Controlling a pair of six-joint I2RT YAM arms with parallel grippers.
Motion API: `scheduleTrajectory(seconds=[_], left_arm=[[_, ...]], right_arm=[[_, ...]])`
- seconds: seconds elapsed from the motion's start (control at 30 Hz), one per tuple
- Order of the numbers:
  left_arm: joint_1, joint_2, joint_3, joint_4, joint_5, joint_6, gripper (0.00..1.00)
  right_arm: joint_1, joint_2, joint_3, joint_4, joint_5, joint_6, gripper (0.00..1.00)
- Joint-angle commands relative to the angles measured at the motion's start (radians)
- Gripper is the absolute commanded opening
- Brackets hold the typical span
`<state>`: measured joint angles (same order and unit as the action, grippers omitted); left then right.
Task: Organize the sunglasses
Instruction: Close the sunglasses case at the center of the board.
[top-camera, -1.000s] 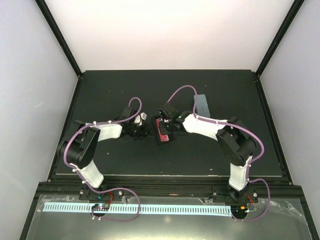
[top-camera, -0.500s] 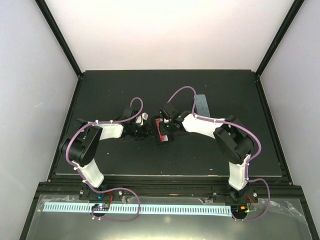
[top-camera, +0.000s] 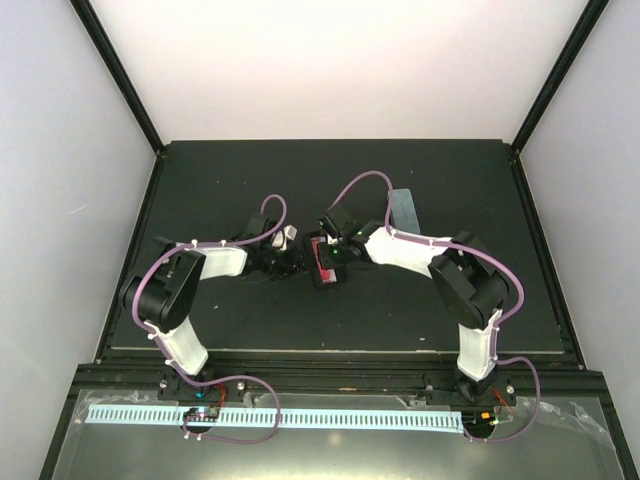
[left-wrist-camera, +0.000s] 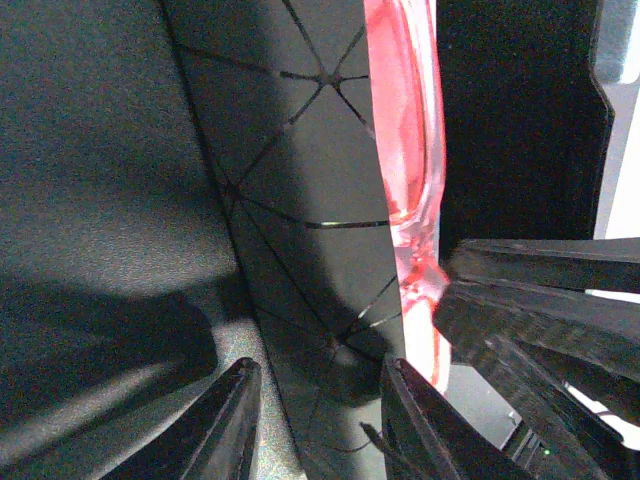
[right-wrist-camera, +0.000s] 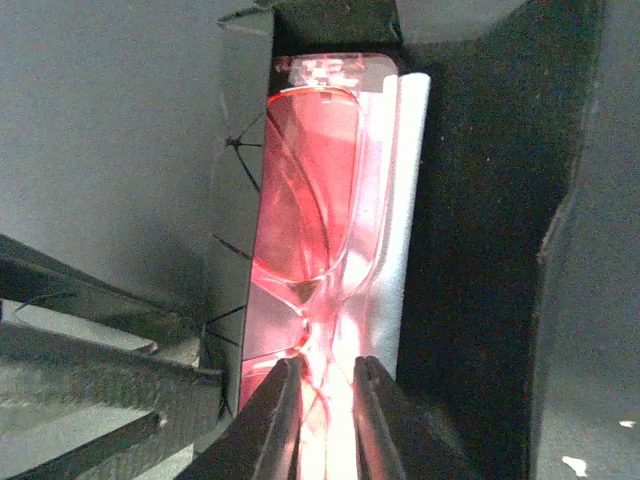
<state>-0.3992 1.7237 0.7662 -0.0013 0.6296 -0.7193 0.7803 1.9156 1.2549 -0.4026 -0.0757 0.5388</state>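
The two arms meet over the middle of the dark worktop, where the open black case lies between them. The red sunglasses rest lengthwise inside this case, lenses up, with a pale cleaning cloth along one side of them, between the frame and the case wall. The right fingers point down into the case and stand almost together, one on each side of the thin red frame at the end of the glasses nearest the wrist; they are opening to let go of that frame. The left fingers stand part-way apart and straddle the near end of the case's outer panel, which carries a pattern of thin crossing lines; each finger bears on one side of that end, so the case is held. In the left wrist view the red frame shows edge-on along the case rim, and the right arm's fingers are just beside it. A pale blue case lies farther back on the worktop, behind the right arm and apart from the black case.
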Motion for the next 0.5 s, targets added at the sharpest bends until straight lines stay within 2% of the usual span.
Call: scheduleTrajectory(seconds=[0.0, 0.13, 0.27, 0.37, 0.47], left_arm=[[-0.007, 0.001, 0.031, -0.006, -0.014, 0.011, 0.33], [-0.006, -0.013, 0.046, -0.033, -0.008, 0.040, 0.40], [-0.003, -0.049, 0.050, -0.063, -0.014, 0.060, 0.42], [0.006, -0.083, 0.041, -0.086, -0.050, 0.064, 0.40], [0.010, -0.104, 0.029, -0.092, -0.084, 0.061, 0.33]], right_arm=[[0.009, -0.094, -0.013, 0.017, 0.096, -0.002, 0.21], [-0.001, -0.209, -0.085, 0.061, 0.163, -0.001, 0.26], [-0.059, -0.282, -0.184, 0.117, 0.216, 0.055, 0.30], [-0.116, -0.265, -0.198, 0.091, 0.205, 0.076, 0.31], [-0.131, -0.216, -0.178, 0.050, 0.193, 0.066, 0.31]])
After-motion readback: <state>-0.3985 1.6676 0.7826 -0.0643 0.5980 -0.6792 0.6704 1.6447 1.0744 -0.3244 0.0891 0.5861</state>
